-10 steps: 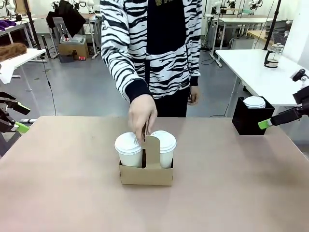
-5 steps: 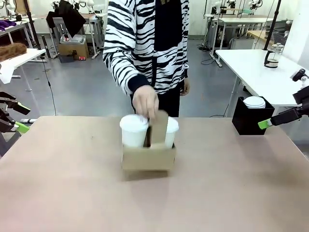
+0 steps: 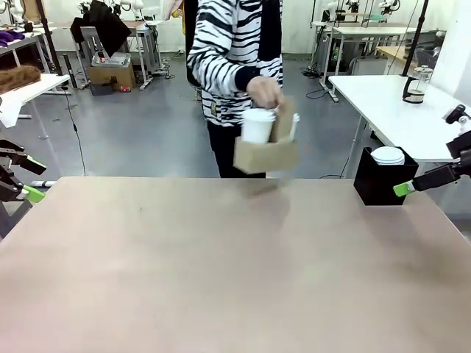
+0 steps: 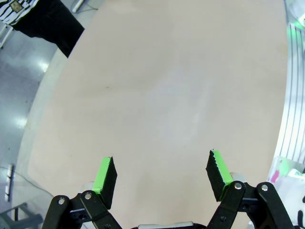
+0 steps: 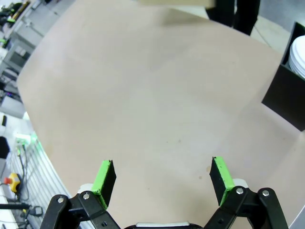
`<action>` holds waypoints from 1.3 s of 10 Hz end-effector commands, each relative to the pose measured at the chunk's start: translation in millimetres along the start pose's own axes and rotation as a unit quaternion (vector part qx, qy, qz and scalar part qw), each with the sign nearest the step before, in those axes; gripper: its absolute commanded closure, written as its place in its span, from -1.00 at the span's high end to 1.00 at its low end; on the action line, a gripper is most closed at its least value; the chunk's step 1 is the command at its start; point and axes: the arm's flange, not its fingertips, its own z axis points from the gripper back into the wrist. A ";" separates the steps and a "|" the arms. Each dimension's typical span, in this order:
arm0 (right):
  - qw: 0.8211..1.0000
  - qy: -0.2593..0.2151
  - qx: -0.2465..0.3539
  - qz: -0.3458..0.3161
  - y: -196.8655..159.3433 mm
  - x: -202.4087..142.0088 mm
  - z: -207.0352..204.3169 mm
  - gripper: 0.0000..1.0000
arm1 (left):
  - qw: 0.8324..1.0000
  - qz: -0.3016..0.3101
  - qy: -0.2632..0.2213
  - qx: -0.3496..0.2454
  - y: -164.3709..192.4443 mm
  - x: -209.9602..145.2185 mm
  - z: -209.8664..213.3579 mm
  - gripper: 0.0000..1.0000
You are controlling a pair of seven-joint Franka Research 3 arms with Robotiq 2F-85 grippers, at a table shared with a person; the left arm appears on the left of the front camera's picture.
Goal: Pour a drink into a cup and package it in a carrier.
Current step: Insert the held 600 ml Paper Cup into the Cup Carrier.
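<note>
Two wide-open, empty end effectors, left (image 4: 162,179) and right (image 5: 163,179); a person's hand (image 3: 263,91) lifts the tan cardboard carrier (image 3: 266,153) with white paper cups (image 3: 257,126) off the tabletop (image 3: 221,265); nothing seems left to do.

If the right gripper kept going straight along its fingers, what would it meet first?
Most likely the bare table. The right gripper, open and empty, points down at its surface, with nothing between the fingers. The black box lies off to one side, probably outside that line, though depth is unclear.

fingers (image 4: 218,171): black, green pads (ridged) | linkage: silver screws | person (image 3: 235,51): zebra-striped jacket
</note>
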 end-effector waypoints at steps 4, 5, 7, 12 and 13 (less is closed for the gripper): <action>1.000 0.000 -0.005 0.004 -2.4 -2.1 -2.1 1.00 | 1.000 0.000 -0.010 -0.003 0.6 0.5 0.1 0.87; 1.000 0.000 -0.005 0.004 -2.4 -2.1 -2.1 1.00 | 1.000 0.000 -0.010 -0.003 0.6 0.5 0.1 0.87; 1.000 0.000 -0.005 0.004 -2.4 -2.1 -2.1 1.00 | 1.000 0.000 -0.010 -0.003 0.6 0.5 0.1 0.87; 1.000 0.000 -0.005 0.004 -2.4 -2.1 -2.1 1.00 | 1.000 0.000 -0.010 -0.003 0.6 0.5 0.1 0.87; 1.000 0.000 -0.005 0.004 -2.4 -2.1 -2.1 1.00 | 1.000 0.000 -0.010 -0.003 0.6 0.5 0.1 0.87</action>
